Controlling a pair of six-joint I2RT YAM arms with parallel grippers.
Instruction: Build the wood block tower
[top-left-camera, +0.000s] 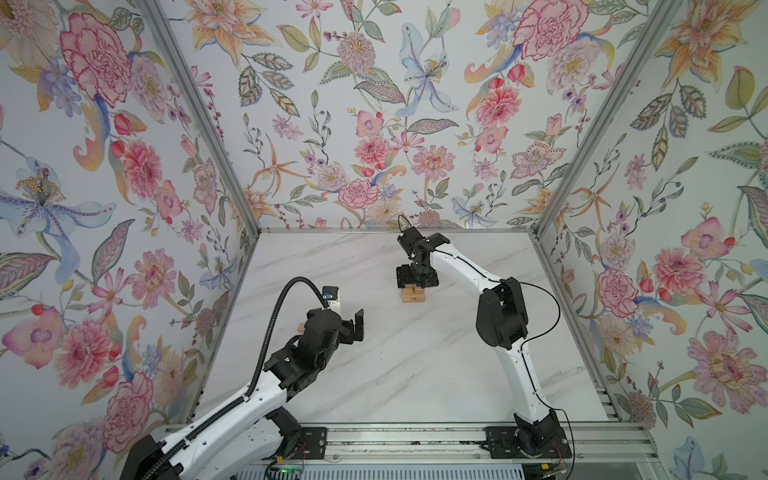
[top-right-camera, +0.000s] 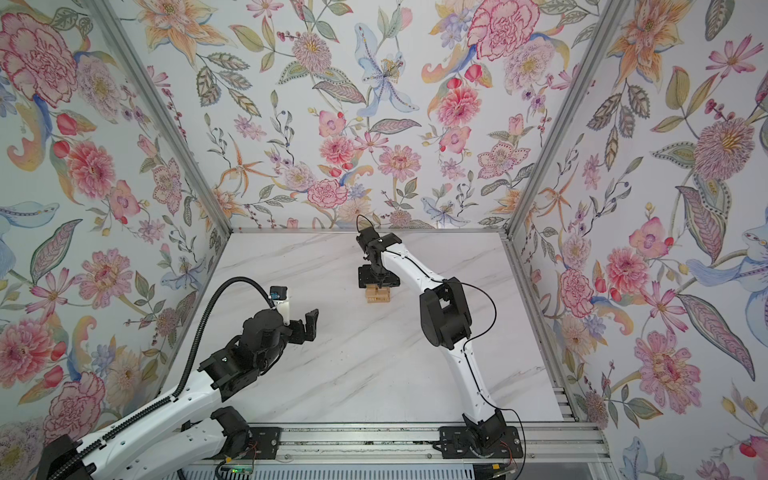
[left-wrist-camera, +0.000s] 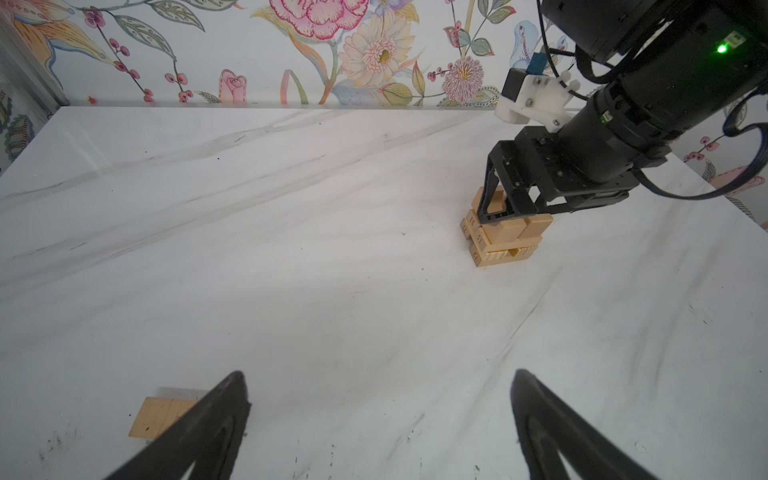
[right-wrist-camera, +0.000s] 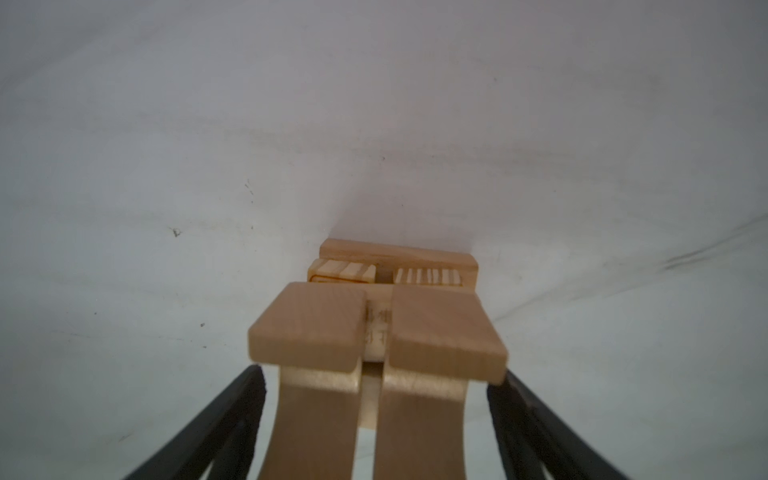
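One tower (top-left-camera: 413, 294) and one loose block (left-wrist-camera: 160, 415) sit on a marble counter (top-left-camera: 415, 374) inside floral walls (top-left-camera: 374, 104). Left end effector (left-wrist-camera: 379, 374) gapes empty; right end effector (left-wrist-camera: 503, 211) straddles the tower, grip unclear.

White arm links (top-left-camera: 461, 270), black joints (top-left-camera: 500, 313), black cables (top-left-camera: 269, 328).

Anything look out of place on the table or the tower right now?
One wood block lies alone by the left end effector, far from the tower. The tower's top two blocks sit with a gap between them; nothing else stands out.

small digits on tower (left-wrist-camera: 505, 239) ends (blurred)
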